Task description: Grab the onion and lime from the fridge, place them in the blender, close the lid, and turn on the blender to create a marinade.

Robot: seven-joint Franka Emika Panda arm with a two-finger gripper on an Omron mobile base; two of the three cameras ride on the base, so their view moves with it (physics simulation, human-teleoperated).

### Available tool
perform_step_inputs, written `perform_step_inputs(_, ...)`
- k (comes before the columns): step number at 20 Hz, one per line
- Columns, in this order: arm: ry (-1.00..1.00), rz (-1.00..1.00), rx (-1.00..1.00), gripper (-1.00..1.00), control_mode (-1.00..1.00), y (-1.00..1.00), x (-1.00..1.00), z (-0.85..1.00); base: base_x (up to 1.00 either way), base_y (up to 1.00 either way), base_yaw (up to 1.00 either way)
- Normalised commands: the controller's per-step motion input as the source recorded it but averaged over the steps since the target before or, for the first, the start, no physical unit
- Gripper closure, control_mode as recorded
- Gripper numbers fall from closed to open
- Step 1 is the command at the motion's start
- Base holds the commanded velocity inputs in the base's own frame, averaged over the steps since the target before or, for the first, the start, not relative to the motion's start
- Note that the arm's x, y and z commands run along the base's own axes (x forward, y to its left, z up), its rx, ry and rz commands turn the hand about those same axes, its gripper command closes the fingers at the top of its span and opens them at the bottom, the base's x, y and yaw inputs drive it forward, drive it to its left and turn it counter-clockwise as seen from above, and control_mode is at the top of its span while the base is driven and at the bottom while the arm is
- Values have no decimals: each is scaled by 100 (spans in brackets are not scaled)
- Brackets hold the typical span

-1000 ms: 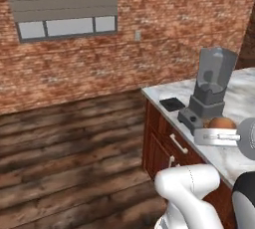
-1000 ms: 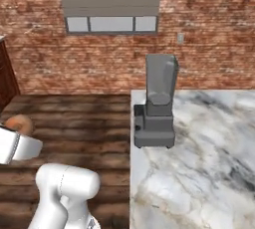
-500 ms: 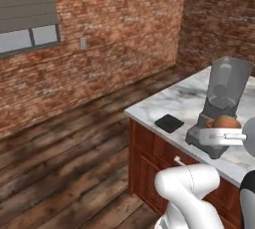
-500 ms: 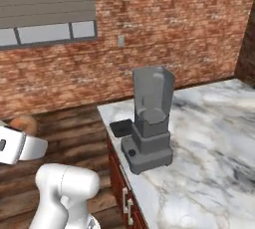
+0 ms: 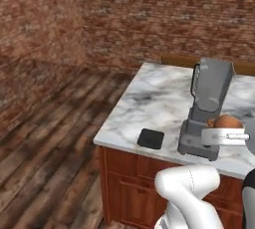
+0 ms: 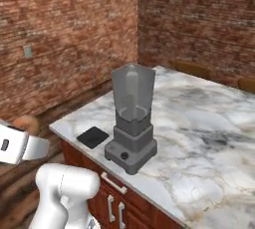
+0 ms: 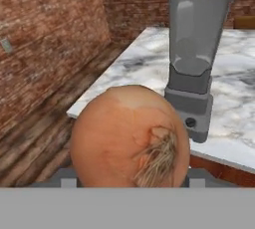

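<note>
The tool (image 7: 128, 180) has the onion (image 7: 130, 136) clamped between its jaws, and in the hand view the orange-brown ball looms huge, its pale wispy root end turned toward the camera. From the left base view the onion (image 5: 227, 122) sits atop the white hand at the right edge, in the air in front of the blender (image 5: 206, 107). From the right base view the onion (image 6: 26, 123) peeks out behind the white hand at the far left, off the counter's edge and over the wooden floor (image 6: 20, 193).

The blender (image 6: 132, 116) stands upright on the marble counter (image 6: 209, 133), near the front corner. Its clear grey jar is open at the top, and the knob on the dark square base faces the robot. In the hand view the blender (image 7: 195, 54) stands up and to the right of the onion, well apart from it.

The lid (image 5: 151, 139), a flat black square, lies on the counter just left of the blender base, close to the counter's front edge; in the right base view the lid (image 6: 92, 137) lies at the same corner. Red-brown cupboard doors (image 6: 117, 208) with metal handles run below the marble. Brick walls (image 5: 60, 19) close the room behind.
</note>
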Motion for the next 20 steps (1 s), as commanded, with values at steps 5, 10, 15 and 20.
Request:
perform_step_inputs(5,0,0,0,100,100,0,0,0,26,27,-85)
perform_step_inputs(10,0,0,0,100,100,0,0,0,19,3,-81)
perform_step_inputs(15,0,0,0,100,100,0,0,0,26,0,-49)
perform_step_inputs(20,0,0,0,100,100,0,0,0,34,3,-6)
